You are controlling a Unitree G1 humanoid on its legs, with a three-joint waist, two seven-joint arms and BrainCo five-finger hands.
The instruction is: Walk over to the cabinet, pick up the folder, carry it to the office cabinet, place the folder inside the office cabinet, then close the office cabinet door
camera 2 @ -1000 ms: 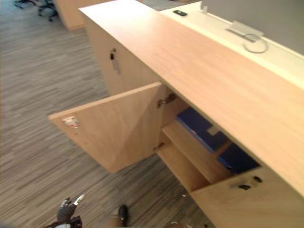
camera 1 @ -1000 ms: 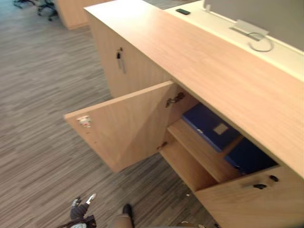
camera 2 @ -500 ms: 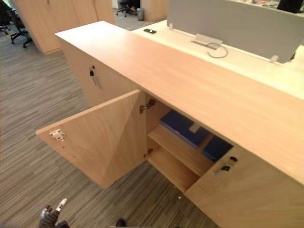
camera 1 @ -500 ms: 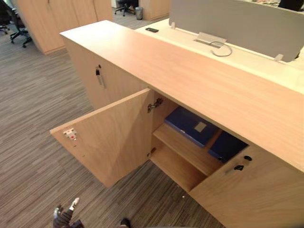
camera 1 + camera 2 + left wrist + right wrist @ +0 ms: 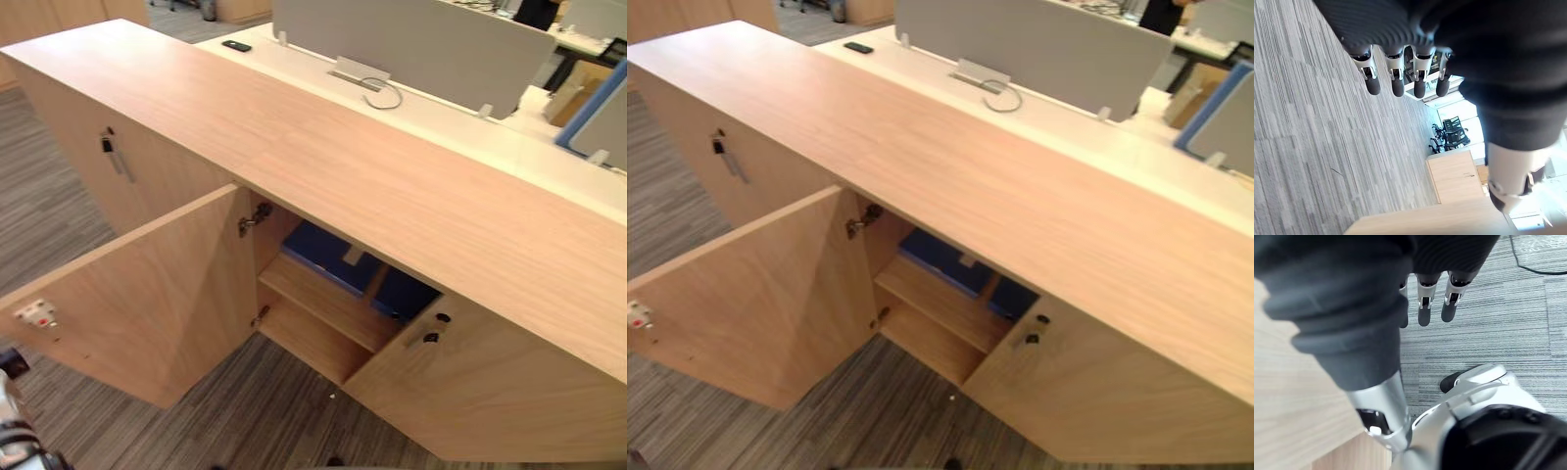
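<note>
A long light-wood office cabinet [image 5: 323,157] stands in front of me. Its left door [image 5: 147,294] swings wide open toward me, and the right door [image 5: 490,382], with a key in its lock [image 5: 431,336], is shut. On the upper shelf inside lies a blue folder [image 5: 323,257], with another blue folder [image 5: 404,292] beside it, partly hidden under the cabinet top. My left hand [image 5: 1397,78] hangs over the carpet with straight fingers and holds nothing. My right hand [image 5: 1424,303] also hangs low with straight fingers, empty.
A second cabinet door with a key [image 5: 110,147] is closed to the left. Behind the cabinet runs a white desk [image 5: 460,137] with a grey partition [image 5: 411,39], a dark flat device [image 5: 236,45] and a cable [image 5: 384,95]. Office chairs [image 5: 1449,134] stand far off on the striped carpet.
The camera has swung to the right and nearer the cabinet, so the whole picture has shifted. My left hand has slid toward the lower left edge. The doors and folders are unchanged.
</note>
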